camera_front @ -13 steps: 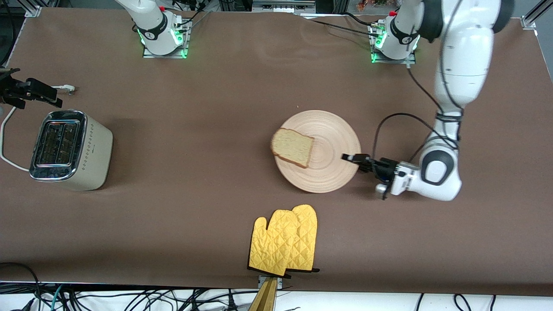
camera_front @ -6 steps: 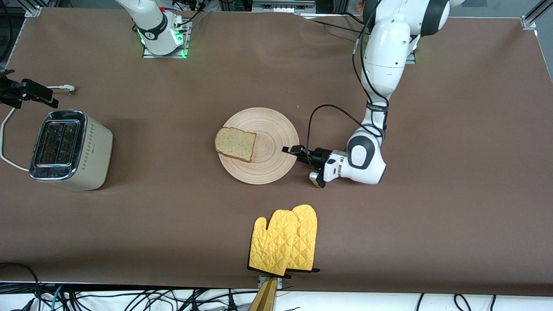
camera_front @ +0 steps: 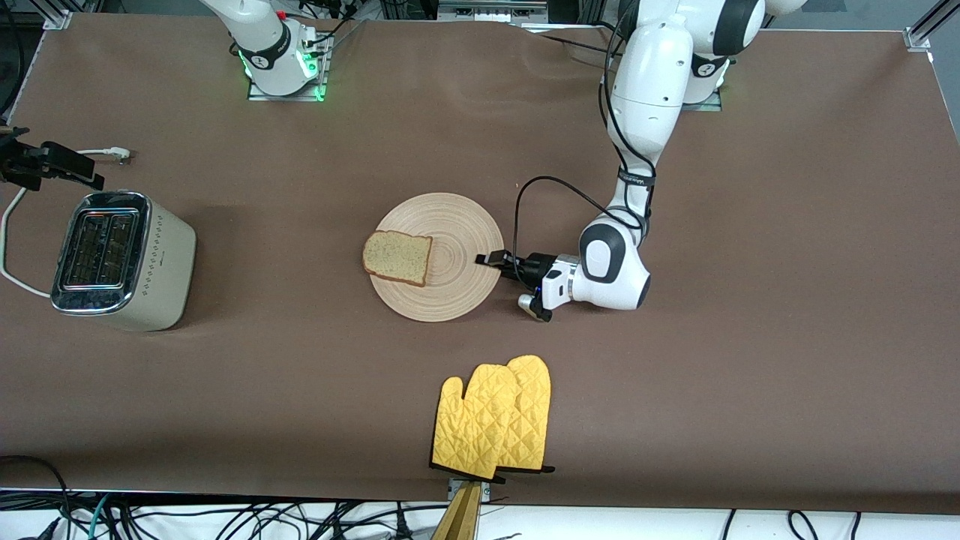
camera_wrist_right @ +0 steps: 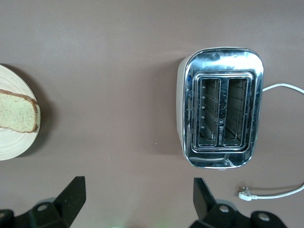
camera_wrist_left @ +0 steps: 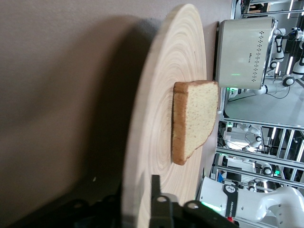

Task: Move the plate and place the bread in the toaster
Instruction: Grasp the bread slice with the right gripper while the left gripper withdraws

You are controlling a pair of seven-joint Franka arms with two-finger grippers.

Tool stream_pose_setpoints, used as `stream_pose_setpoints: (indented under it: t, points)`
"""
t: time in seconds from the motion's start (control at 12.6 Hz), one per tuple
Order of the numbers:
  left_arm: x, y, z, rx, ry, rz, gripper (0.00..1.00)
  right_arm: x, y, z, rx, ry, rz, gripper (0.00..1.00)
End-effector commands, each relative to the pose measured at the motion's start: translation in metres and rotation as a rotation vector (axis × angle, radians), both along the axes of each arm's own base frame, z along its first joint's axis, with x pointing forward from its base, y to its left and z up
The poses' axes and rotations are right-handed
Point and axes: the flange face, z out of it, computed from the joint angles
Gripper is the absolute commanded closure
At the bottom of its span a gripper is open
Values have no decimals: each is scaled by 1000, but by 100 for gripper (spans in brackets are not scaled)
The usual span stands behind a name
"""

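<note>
The bread [camera_front: 397, 257] overhangs the plate [camera_front: 450, 289] rim toward the toaster [camera_front: 124, 259], farther from the wide-open, empty right pincer [camera_wrist_right: 137, 202] than from the left pincer [camera_front: 489, 261], whose grip on the plate's other rim I cannot tell.

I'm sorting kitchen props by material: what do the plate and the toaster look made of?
Plate: pale, matte wood by its look, with concentric ring grooves. Toaster: cream-white body with a dotted pattern, probably painted metal or plastic; its top is mirror-shiny chrome.

**Count of things on the table**

One plate [camera_front: 450, 292], one bread slice [camera_front: 397, 257], one toaster [camera_front: 120, 259] with two slots and one white cord [camera_front: 9, 225], and two yellow oven mitts [camera_front: 491, 418] overlapping.
</note>
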Motion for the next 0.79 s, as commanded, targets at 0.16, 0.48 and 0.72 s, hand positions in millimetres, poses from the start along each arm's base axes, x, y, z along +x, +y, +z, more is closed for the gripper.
stream_pose_setpoints:
  t: [0.16,0.48,0.72]
  points:
    - [-3,7,11,-3,-2,31,45,11,51,-79,159,216,24,0]
    - [15,83,46,20,-48,54,0,19,97,-167,303,210,-57,0]
    - [29,160,89,44,-59,95,0,3,143,-231,368,136,-110,0]
